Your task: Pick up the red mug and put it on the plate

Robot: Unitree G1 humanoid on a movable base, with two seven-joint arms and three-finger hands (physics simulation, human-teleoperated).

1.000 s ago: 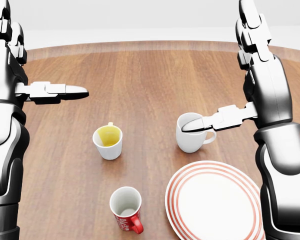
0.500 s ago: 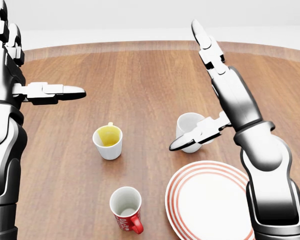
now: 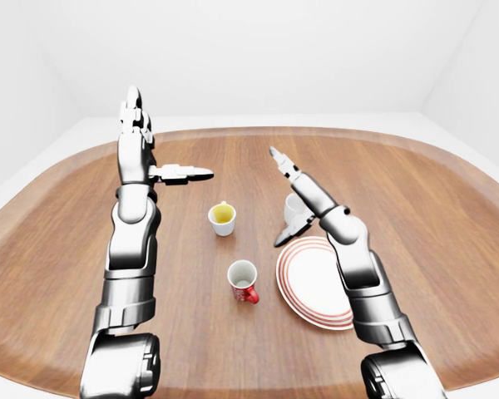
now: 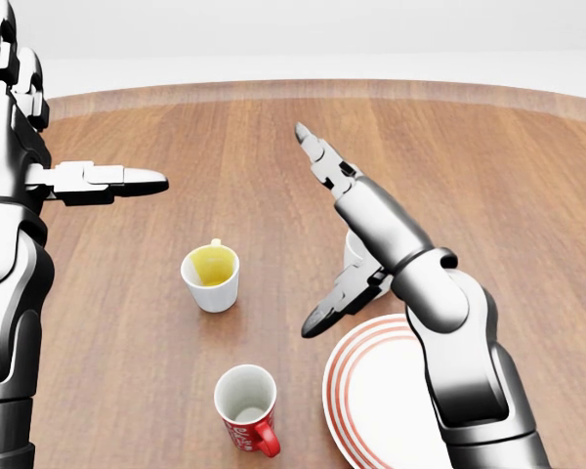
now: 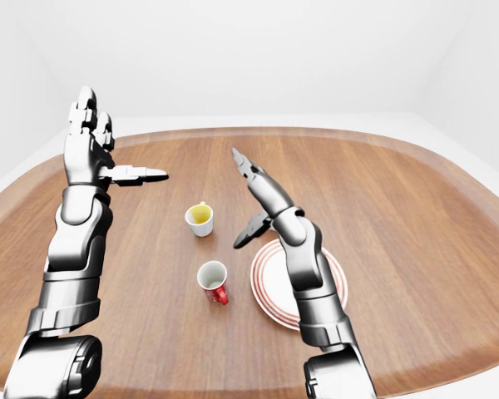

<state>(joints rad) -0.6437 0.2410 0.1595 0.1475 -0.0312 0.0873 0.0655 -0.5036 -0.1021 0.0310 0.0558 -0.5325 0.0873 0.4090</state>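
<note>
The red mug (image 4: 246, 410) stands upright on the wooden table, white inside, handle to the lower right, near the bottom of the head view. The white plate with red rings (image 4: 386, 396) lies just right of it, partly under my right forearm. My right hand (image 4: 304, 231) is open and empty, fingers pointing up and thumb pointing down-left. It hovers above and to the right of the red mug, apart from it. My left hand (image 4: 83, 103) is open and empty, raised at the far left of the head view.
A white mug with a yellow inside (image 4: 212, 277) stands above the red mug. A plain white mug (image 4: 355, 256) is mostly hidden behind my right forearm, above the plate. The wooden table (image 3: 449, 216) has a straight back edge.
My right arm has swung left and down across the white mug, its hand now between the two white mugs. The left arm, mugs and plate have not moved.
</note>
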